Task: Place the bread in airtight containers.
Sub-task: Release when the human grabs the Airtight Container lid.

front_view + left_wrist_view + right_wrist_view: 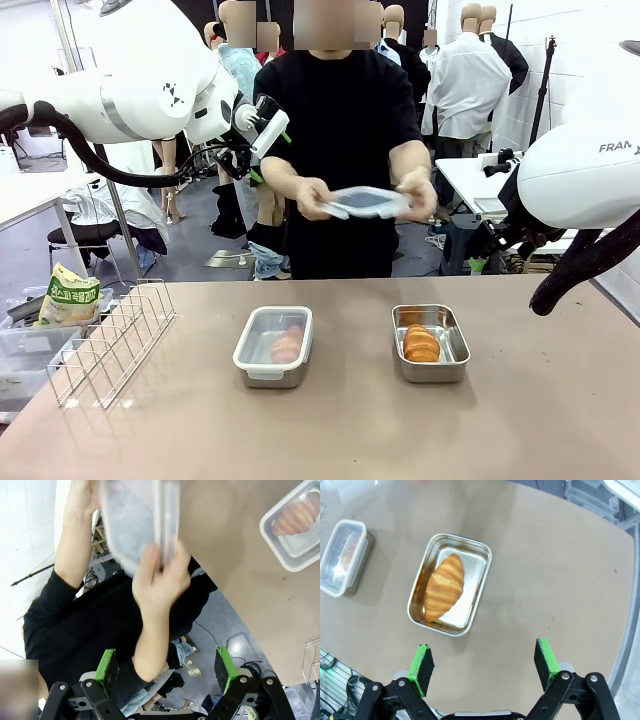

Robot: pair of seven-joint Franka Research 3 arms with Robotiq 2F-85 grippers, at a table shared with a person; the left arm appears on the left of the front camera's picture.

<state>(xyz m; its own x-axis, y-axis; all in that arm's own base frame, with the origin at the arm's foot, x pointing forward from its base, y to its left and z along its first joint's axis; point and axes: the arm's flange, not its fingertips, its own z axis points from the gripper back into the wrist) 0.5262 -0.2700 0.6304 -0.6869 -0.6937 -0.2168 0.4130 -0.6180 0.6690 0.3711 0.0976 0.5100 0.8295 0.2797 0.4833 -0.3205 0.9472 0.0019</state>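
Two steel containers stand on the table. The left container [273, 346] [295, 526] [341, 556] is closed under a clear lid, with a bread roll [287, 343] dimly visible inside. The right container [430, 343] [451, 582] is uncovered and holds a golden ridged roll [421, 343] [444, 586]. The person at the far side holds a second clear lid [366, 202] [140, 517] in both hands above the table. My left gripper [262, 128] [167, 670] hangs open high up near the person's arm. My right gripper [485, 667] is open above the table, nearer than the uncovered container.
A wire rack [112, 341] stands at the table's left, and a yellow-green snack bag [68, 297] rests in clear bins [25, 345] beyond the left edge. Bare tabletop [330, 430] lies in front of both containers.
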